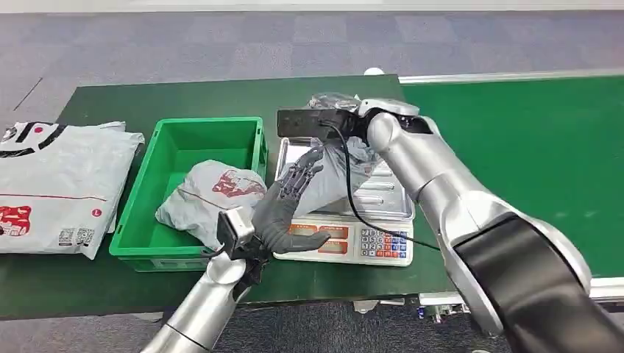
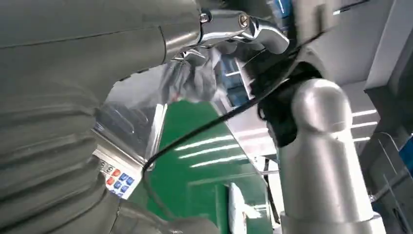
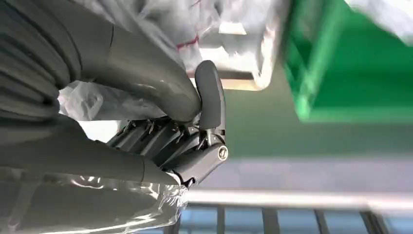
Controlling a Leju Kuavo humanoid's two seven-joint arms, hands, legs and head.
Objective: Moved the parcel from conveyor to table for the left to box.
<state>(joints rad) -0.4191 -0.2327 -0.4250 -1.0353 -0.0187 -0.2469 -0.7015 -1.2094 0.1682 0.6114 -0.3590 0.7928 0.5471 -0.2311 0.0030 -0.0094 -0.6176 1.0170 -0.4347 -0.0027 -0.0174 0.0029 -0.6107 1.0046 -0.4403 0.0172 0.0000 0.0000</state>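
Observation:
A grey plastic parcel (image 1: 346, 173) lies on the steel pan of a weighing scale (image 1: 368, 239) in the middle of the green table. My right arm reaches over the scale, and its hand (image 3: 185, 141) has thumb and fingers curled into the parcel's crinkled film (image 3: 97, 204). My left hand (image 1: 291, 206) hovers over the scale's front left corner, fingers spread and pointing at the parcel, holding nothing. The left wrist view shows the parcel (image 2: 195, 83) beyond the left hand (image 2: 58, 122). A green crate (image 1: 210, 121) stands to the left of the scale.
Inside the crate lies another grey parcel with red print (image 1: 210, 195). Large white mail bags (image 1: 51, 184) are piled at the table's left end. The green conveyor belt (image 1: 530, 140) runs to the right of the table. A black cable (image 1: 353, 206) hangs from my right wrist across the scale.

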